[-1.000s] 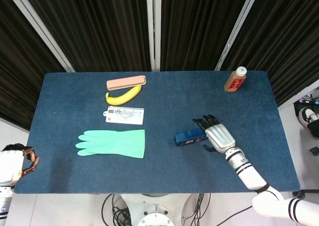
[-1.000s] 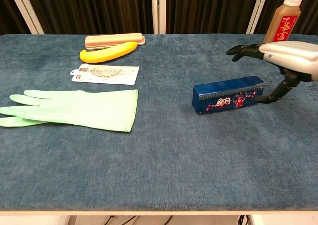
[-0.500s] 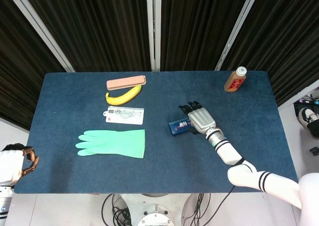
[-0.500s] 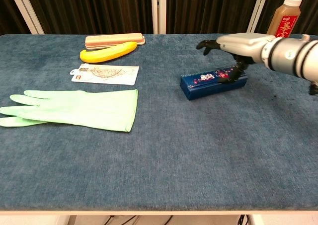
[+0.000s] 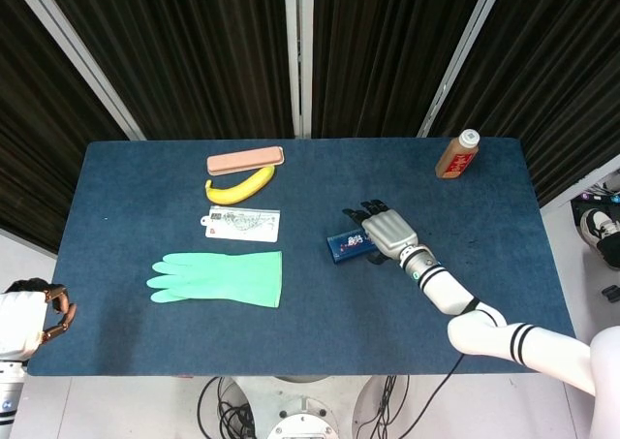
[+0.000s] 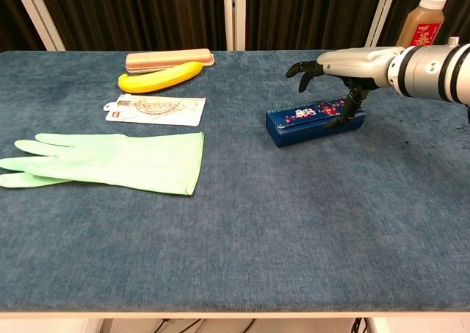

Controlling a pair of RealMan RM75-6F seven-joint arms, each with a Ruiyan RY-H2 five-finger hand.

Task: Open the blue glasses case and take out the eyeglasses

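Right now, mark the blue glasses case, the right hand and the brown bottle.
blue rectangular glasses case [image 6: 294, 122], chest view, front face near its left end
right hand [image 6: 352, 62], chest view, silver back of hand
brown white-capped bottle [image 5: 456, 155], head view, label

The silver-backed right hand [image 6: 345, 65] has black fingers [image 6: 302, 69], a white forearm and black-banded wrist rings.

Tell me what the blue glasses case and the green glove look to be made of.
The blue glasses case: seemingly rigid card or hard shell with a glossy printed wrap; sharp boxy edges, red and white print.

The green glove: likely rubber or latex, matte; it lies limp and flat with soft creases.
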